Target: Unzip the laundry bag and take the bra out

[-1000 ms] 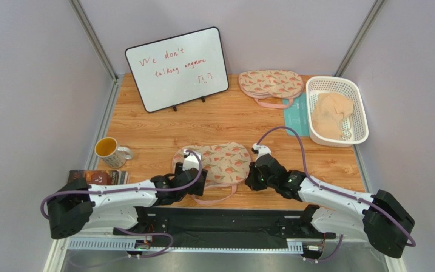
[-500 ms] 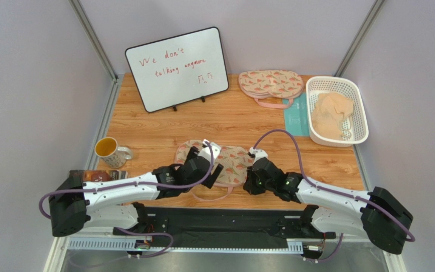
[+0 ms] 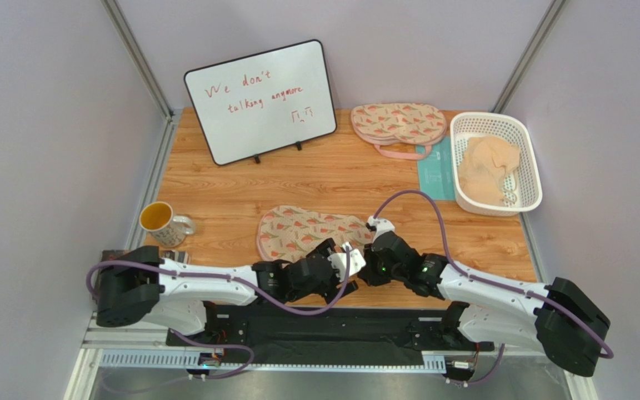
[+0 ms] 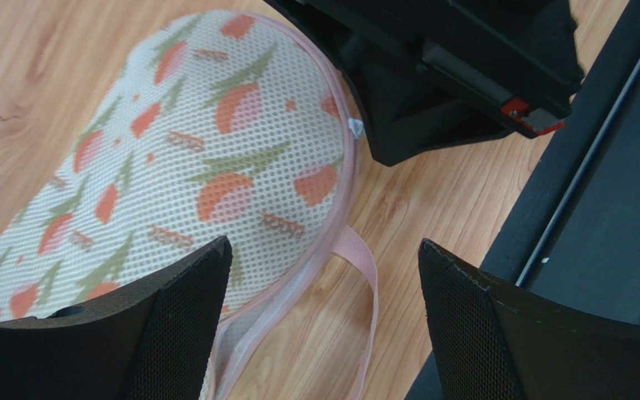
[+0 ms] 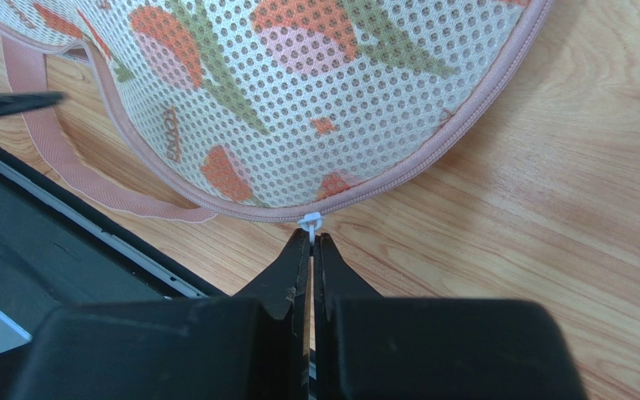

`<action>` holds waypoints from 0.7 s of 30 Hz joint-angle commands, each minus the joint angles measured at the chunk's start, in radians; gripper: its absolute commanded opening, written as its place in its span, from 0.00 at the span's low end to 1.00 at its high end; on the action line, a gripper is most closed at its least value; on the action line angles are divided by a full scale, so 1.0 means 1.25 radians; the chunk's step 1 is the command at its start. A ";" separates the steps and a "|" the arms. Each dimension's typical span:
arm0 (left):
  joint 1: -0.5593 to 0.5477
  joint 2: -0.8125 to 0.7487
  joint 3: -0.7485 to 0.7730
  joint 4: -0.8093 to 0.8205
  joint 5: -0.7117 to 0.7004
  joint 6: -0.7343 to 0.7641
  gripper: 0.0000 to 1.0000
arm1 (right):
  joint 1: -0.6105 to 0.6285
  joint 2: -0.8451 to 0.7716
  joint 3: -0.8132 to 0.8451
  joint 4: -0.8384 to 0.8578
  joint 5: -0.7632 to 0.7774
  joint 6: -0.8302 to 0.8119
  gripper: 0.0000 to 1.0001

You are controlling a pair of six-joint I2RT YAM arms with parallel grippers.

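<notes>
Laundry bag (image 5: pixel 298 83) touching right tool (image 5: pixel 311 240) — clenched on zip pull (image 5: pixel 310 222) — left tool (image 4: pixel 323 258) released

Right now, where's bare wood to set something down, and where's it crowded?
Free: between whiteboard and near laundry bag, and between that bag and the basket. Crowded: the near edge, where left gripper and right gripper meet at the bag's zipper pull; also around the mug.

holey mesh-cloth laundry bag (image 5: pixel 298 100) just ahead of the matt black right claw (image 5: pixel 311 250), woven pink strap (image 5: pixel 56 158) beside it, white plastic zipper pull (image 5: pixel 309 222) at its tips, smooth wood-grain table (image 5: pixel 549 217) underneath
</notes>
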 commanded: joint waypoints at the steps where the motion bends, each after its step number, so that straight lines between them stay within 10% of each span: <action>1: -0.014 0.074 0.015 0.104 -0.005 0.050 0.88 | 0.002 -0.004 0.017 0.022 -0.009 0.000 0.00; 12: -0.017 0.178 0.021 0.166 -0.072 0.047 0.82 | 0.002 0.001 0.020 0.025 -0.015 -0.002 0.00; 21: -0.021 0.200 0.011 0.162 -0.144 0.034 0.47 | 0.002 0.014 0.024 0.033 -0.019 -0.001 0.00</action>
